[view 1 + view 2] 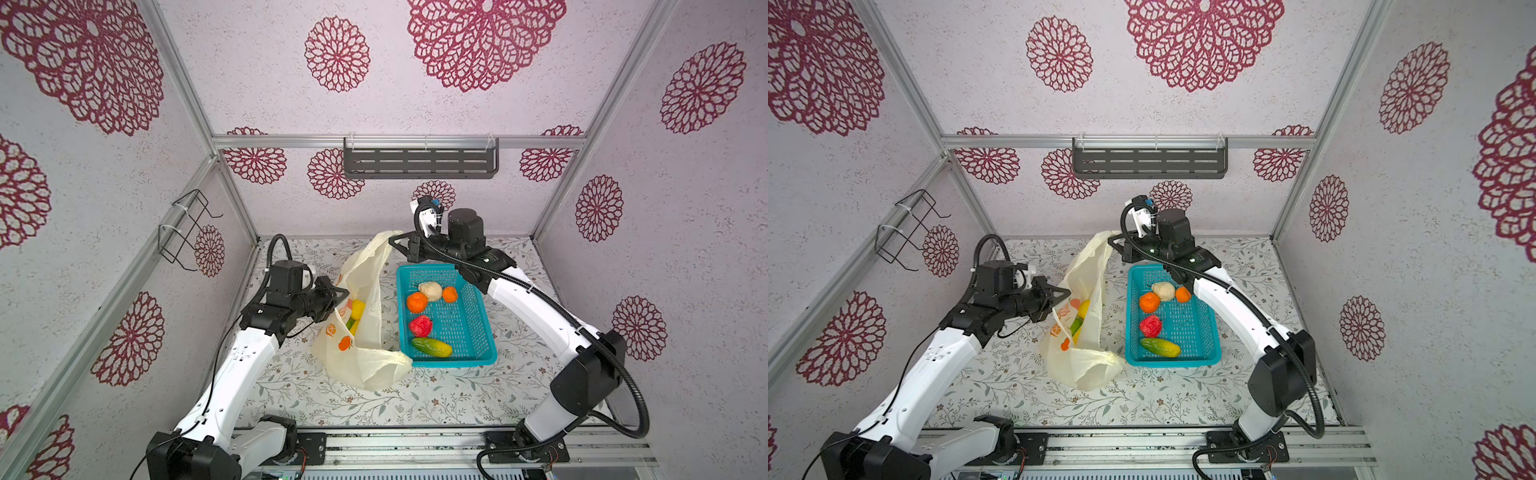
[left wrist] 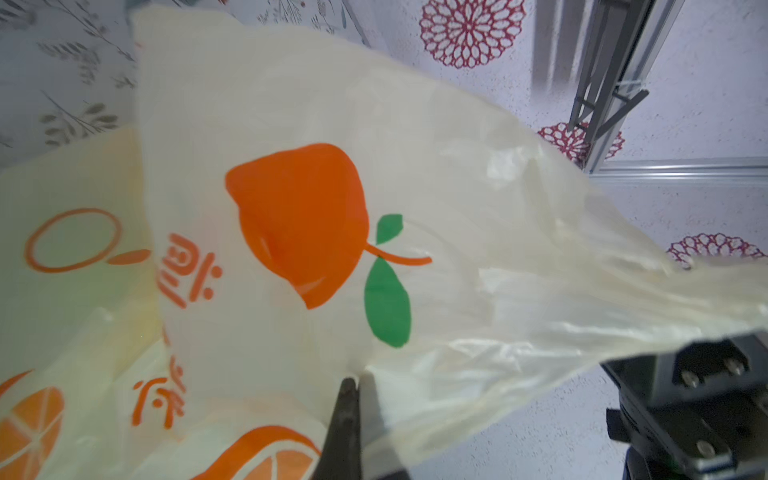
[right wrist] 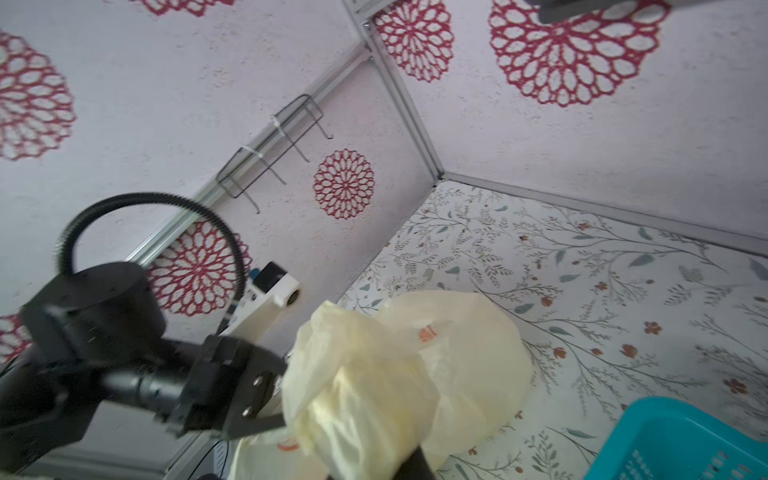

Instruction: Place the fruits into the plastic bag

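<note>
- Mid-task, at the bag-holding step: plastic bag point(image 1: 365, 361) stretched open between both arms, resting on the table point(image 1: 457, 399) just beside the teal basket point(image 1: 486, 357).
- With the left gripper point(image 1: 345, 290), pinching the bag's film on the side away from the basket. Jaws pressed together on the plastic, with film folded over one dark fingertip point(image 2: 347, 415) in the left wrist view.
- With the right gripper point(image 1: 392, 240), pinching a bunched loop handle, lifted above the basket's far corner. Jaws pressed together here too.
- Already inside the bag: a lumpy yellow one point(image 1: 358, 308), showing through the film, and beneath it something yellow-green — possibly the banana, too veiled to say.
- Waiting in the basket: a beige round one point(image 1: 430, 291), an orange point(image 1: 417, 302) touching it, a second orange point(image 1: 449, 294), a red one point(image 1: 420, 326) and a green-yellow oblong point(image 1: 432, 347) near the front rim.
- Judged well under half done, with most pieces yet to move.
- Next, by the look of it: freeing one arm for picking, likely the right, being nearer the basket.
- Calls for letting go of the handle without collapsing the mouth, so keeping the left pinch high and taut.
- Then a wide-open descent onto one piece, a lift clear of the basket wall, and a release over the opening — not onto limp film draped across it.
</note>
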You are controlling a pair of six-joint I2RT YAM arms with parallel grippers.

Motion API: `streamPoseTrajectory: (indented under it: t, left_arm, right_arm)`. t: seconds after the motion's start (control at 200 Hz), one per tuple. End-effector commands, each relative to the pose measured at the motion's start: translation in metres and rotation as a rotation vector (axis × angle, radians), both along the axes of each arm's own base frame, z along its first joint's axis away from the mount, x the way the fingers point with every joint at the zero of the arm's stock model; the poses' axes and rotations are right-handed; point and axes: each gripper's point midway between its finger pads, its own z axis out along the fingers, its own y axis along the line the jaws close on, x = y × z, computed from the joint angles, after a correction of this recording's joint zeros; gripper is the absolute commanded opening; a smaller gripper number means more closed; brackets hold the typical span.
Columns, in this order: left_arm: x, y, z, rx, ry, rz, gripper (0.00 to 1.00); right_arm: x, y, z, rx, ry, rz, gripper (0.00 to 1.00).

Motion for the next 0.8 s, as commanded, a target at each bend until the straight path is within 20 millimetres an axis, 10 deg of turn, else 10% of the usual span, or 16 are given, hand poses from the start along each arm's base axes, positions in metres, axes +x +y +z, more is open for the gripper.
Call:
streamPoseTrajectory:
  t: [0.0, 0.185, 0.425, 0.625, 0.796]
  left_arm:
    - [0.009, -0.021, 0.014, -0.073, -0.020, -0.005, 0.00]
    - [0.024, -0.018, 0.000, -0.066, -0.005, 0.051, 0.00]
    - [0.040, -0.022, 0.000, -0.037, -0.026, 0.029, 0.00]
    - [0.047, -0.025, -0.006, -0.029, -0.025, 0.009, 0.00]
    - [0.050, -0.026, 0.000, -0.019, -0.043, -0.002, 0.00]
  right_arm:
    - [0.023, -0.017, -0.029, -0.119, 0.064, -0.104, 0.00]
    - [0.037, -0.033, -0.056, -0.196, 0.126, -0.185, 0.01]
    - [0.013, -0.076, -0.044, -0.191, 0.055, -0.275, 0.75]
    - [-0.017, -0.132, -0.044, -0.204, 0.041, -0.409, 0.81]
    - [-0.041, -0.148, -0.106, -0.299, 0.157, -0.421, 0.81]
